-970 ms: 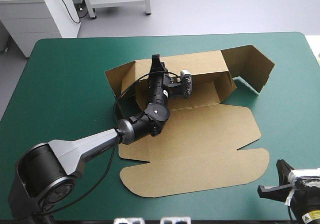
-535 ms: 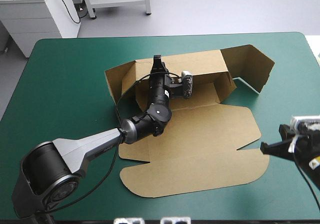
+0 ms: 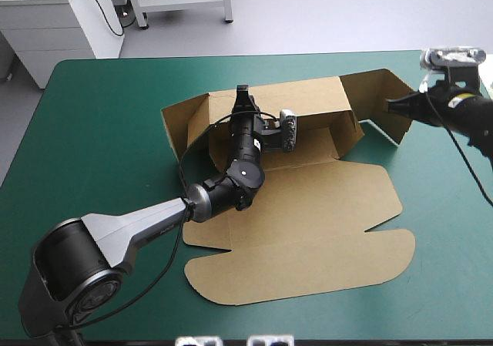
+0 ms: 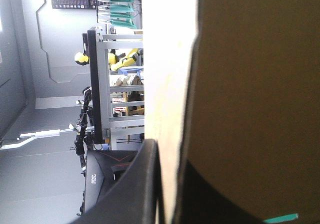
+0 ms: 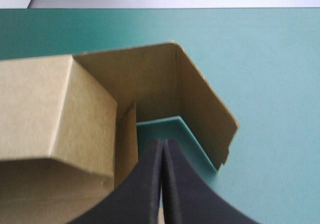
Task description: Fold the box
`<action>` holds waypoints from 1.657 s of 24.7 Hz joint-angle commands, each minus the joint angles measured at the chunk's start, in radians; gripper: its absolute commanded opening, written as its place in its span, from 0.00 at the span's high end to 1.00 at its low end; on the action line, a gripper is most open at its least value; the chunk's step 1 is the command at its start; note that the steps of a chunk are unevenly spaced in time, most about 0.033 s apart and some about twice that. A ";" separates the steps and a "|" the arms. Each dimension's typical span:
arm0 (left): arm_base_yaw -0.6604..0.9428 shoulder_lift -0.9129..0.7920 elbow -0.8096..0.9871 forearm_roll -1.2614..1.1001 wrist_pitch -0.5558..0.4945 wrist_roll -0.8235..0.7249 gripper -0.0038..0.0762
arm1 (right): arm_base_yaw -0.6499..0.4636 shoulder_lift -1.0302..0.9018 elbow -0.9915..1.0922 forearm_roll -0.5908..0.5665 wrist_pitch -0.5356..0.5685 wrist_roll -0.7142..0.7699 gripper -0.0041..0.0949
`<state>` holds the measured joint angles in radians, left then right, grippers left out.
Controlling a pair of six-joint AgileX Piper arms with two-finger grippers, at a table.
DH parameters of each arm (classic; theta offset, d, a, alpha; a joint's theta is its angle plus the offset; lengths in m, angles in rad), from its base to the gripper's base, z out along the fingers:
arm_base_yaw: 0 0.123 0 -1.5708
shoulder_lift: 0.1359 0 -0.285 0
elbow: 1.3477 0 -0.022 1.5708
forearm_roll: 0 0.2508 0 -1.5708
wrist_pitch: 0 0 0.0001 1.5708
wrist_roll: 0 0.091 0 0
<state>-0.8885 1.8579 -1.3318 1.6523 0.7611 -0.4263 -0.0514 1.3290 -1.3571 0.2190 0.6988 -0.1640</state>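
**Two grippers at a half-raised brown box**

The box (image 3: 308,207) lies on the teal-green cover (image 3: 100,130), its far wall standing and its near panels flat. The left gripper (image 3: 242,93) pinches the top of that far wall, the board clamped between its black fingers. The right gripper (image 3: 391,102), fingers pressed together and empty, points just beside the box's raised right flap (image 3: 377,88).

One brown box (image 3: 308,199), a single cut sheet of board. Two grippers, the left gripper (image 3: 241,93) and the right gripper (image 3: 391,104) (two black fingers (image 5: 140,184) apiece, four in all). One teal-green cover (image 3: 100,130) under the lot.
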 commanded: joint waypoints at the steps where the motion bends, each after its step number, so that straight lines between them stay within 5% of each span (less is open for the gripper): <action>1: -0.002 -0.038 -0.021 -0.005 0.028 -0.020 0.96 | -0.005 0.083 -0.158 0.045 -0.069 -0.012 0.98; 6: -0.002 -0.038 -0.021 -0.005 0.028 -0.020 0.96 | -0.005 0.308 -0.377 0.064 -0.115 -0.007 0.98; 12: -0.002 -0.038 -0.021 -0.005 0.020 -0.020 0.96 | -0.005 0.461 -0.390 0.067 -0.266 -0.003 0.98; 18: -0.002 -0.038 -0.021 -0.005 0.020 -0.020 0.96 | -0.005 0.507 -0.390 0.067 -0.280 -0.003 0.98; 33: -0.002 -0.038 -0.021 -0.005 0.018 -0.020 0.96 | -0.005 0.507 -0.388 0.124 0.155 -0.087 0.98; 41: -0.002 -0.038 -0.021 -0.001 0.018 -0.018 0.96 | -0.005 0.477 -0.386 0.212 0.283 -0.162 0.98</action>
<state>-0.8879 1.8586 -1.3326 1.6480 0.7780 -0.4271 -0.0604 1.8675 -1.7255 0.3964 0.9229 -0.2984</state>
